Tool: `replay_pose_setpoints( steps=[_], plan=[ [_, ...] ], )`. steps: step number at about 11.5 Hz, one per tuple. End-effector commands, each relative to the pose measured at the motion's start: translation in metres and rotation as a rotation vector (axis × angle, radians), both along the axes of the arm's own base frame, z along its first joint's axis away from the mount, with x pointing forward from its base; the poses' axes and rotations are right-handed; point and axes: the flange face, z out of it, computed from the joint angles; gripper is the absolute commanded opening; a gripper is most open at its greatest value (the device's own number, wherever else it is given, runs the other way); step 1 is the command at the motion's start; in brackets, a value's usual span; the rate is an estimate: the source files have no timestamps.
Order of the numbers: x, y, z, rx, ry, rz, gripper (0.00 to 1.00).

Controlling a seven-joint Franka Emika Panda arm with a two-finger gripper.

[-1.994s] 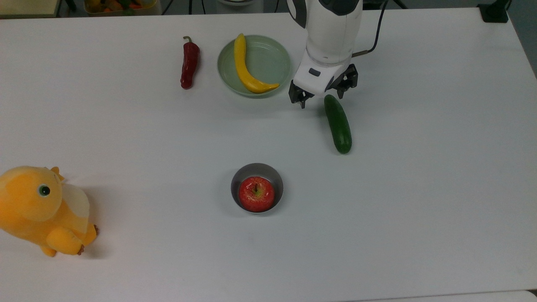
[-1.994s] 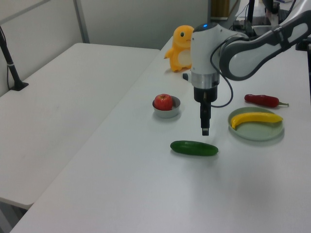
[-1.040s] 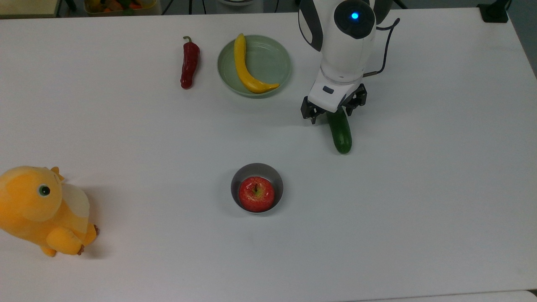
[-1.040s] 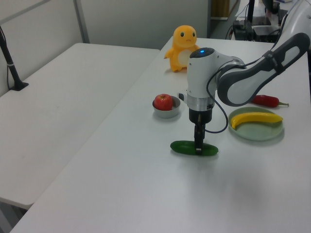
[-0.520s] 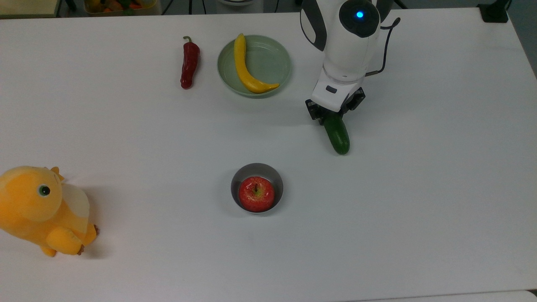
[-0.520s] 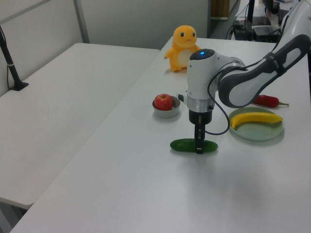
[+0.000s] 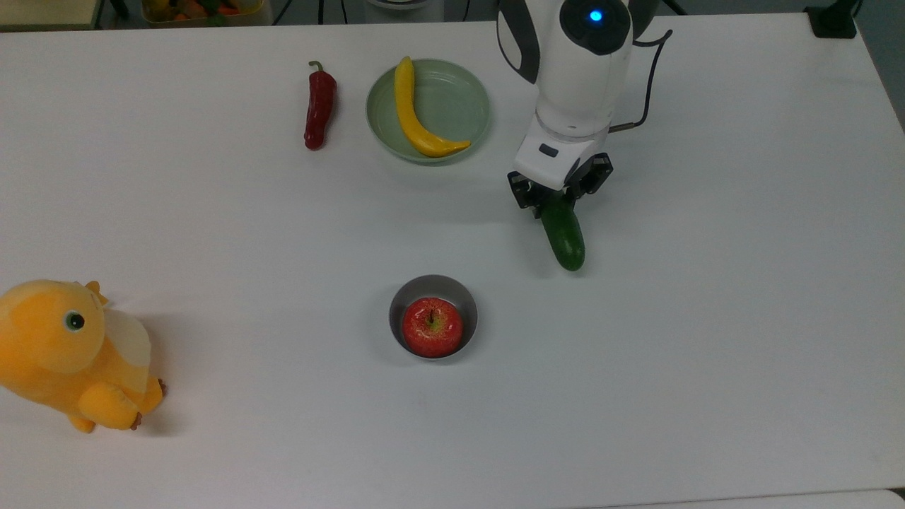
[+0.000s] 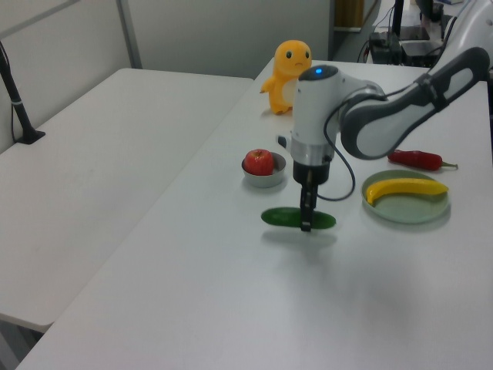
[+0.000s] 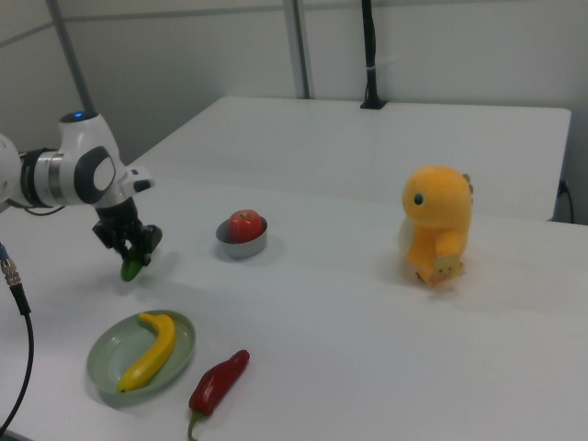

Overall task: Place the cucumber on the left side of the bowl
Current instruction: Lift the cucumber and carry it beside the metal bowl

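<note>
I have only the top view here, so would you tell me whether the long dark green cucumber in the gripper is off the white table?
Observer: Yes. In the left view the long dark green cucumber hangs clear of the white table, with its shadow below it and the gripper shut on it.
Operator: Thank you. Is it level or drooping?
Observer: It is level in the left view, roughly parallel to the table.
Operator: And does the red apple rise above the rim of the small grey metal bowl?
Observer: Yes, the red apple stands well above the rim of the small grey metal bowl.
</note>
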Motion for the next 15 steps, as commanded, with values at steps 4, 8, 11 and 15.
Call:
replay_pose_setpoints(
  steps=[4,8,11,15],
  plan=[
    [0.054,-0.052,0.027,0.052,-0.198,-0.069,0.14],
    [0.078,-0.072,0.008,0.044,-0.298,-0.060,0.15],
    [0.080,-0.073,0.001,0.041,-0.317,-0.051,0.21],
    [0.081,-0.075,0.000,0.045,-0.316,-0.062,0.69]
  ],
)
